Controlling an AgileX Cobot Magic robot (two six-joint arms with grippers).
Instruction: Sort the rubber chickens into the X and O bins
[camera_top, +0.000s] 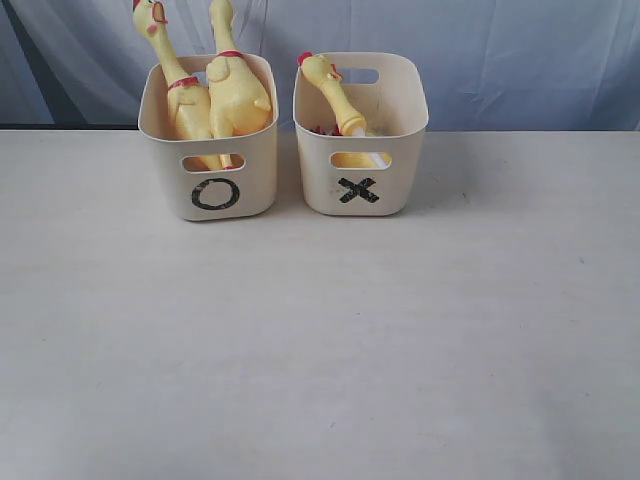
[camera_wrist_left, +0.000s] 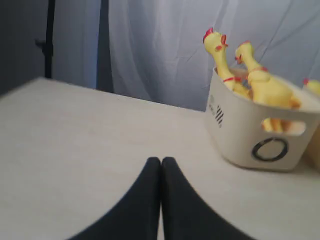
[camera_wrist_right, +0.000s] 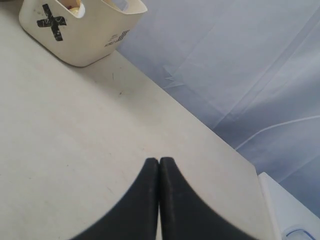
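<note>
Two yellow rubber chickens (camera_top: 172, 85) (camera_top: 238, 92) stand head-up in the cream O bin (camera_top: 213, 190) at the back left of the table; the left wrist view shows the same pair (camera_wrist_left: 220, 57) (camera_wrist_left: 262, 82) in that bin (camera_wrist_left: 240, 135). A third chicken (camera_top: 335, 95) leans in the X bin (camera_top: 360, 185), whose X mark also appears in the right wrist view (camera_wrist_right: 75, 40). My left gripper (camera_wrist_left: 161, 161) is shut and empty over bare table, well away from the O bin. My right gripper (camera_wrist_right: 159, 161) is likewise shut and empty, far from the X bin. Neither gripper appears in the exterior view.
The pale table (camera_top: 320, 340) stretches in front of both bins. A blue-white curtain (camera_top: 500, 50) hangs behind it. The table's edge (camera_wrist_right: 210, 131) runs close to my right gripper, and a dark stand (camera_wrist_left: 49, 40) rises beyond the far corner in the left wrist view.
</note>
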